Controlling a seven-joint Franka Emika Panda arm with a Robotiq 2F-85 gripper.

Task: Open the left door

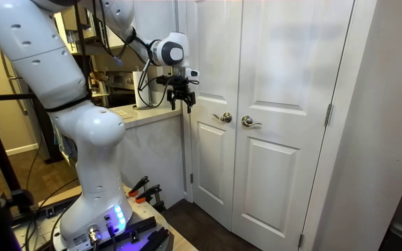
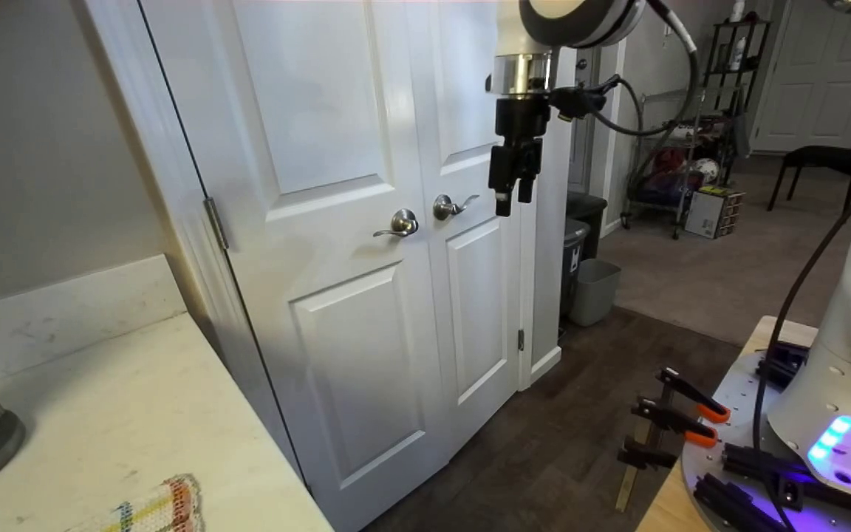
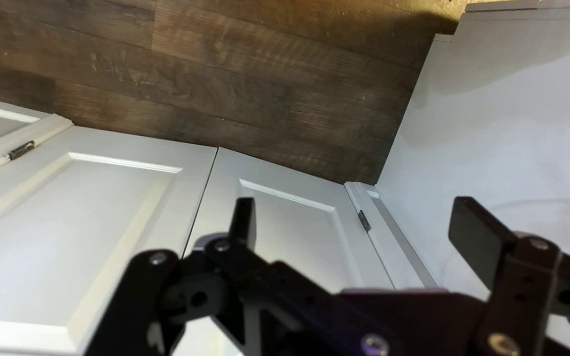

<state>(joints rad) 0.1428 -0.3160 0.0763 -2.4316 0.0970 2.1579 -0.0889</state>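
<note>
In exterior view: left door (image 1: 211,153) looks closed, curvy silver handle (image 1: 226,117) near its right edge. Gripper (image 1: 181,108) points down, apart from handle.

In exterior view: right door (image 2: 481,295) beside left door, looks closed too; white countertop (image 2: 122,399) on left door's other side.

In wrist view: jaws spread wide, black fingers (image 3: 483,242) far apart; left door in middle, partly behind gripper.

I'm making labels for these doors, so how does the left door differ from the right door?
The left door is hinged on its left edge; the right door is hinged on its right. The left door's handle sits near its right edge; the right door's handle sits near its left. The left door's handle points left; the right door's handle points right. Both are white and panelled with silvery lever handles, and both appear shut.
</note>
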